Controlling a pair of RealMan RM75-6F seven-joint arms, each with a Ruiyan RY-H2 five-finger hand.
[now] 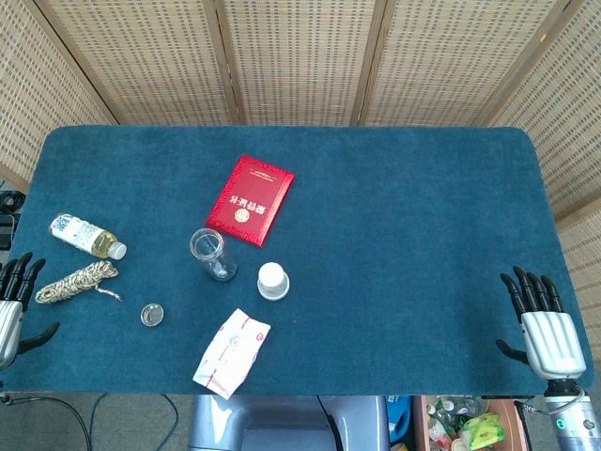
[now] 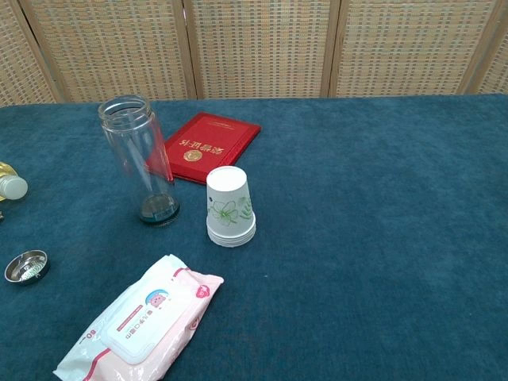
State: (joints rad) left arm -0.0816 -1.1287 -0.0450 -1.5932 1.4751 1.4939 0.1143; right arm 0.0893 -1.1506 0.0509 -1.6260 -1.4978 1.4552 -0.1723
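Head view, items L to R on blue worktop (image 1: pixel 394 207):

1. Left hand (image 1: pixel 13 303) – at far L edge, fingers spread, holding nothing; nearest thing is the rope.
2. Small bottle (image 1: pixel 86 236) – lying on its side, yellowish liquid, white cap; just above the rope.
3. Rope coil (image 1: pixel 77 281) – loose bundle, near the left hand but apart from it.
4. Metal lid (image 1: pixel 152 314) – small, round, lying flat, apart from the jar.
5. Clear jar (image 1: pixel 213 254) – upright, open-topped, empty as far as I can tell.
6. Wipes pack (image 1: pixel 231 352) – flat, at the near edge.
7. Red booklet (image 1: pixel 250 200) – flat, gold lettering, behind the jar.
8. Paper cups (image 1: pixel 272 280) – short stack, upside down, just R of the jar.
9. Right hand (image 1: pixel 543 324) – far R edge, fingers apart, empty, well apart from all items.

Risks (judgement): the jar is tall & narrow, so a sideways nudge would prob. tip it onto the cups. The rope's loose end could snag fingers. The wipes pack could be pushed off the near edge.
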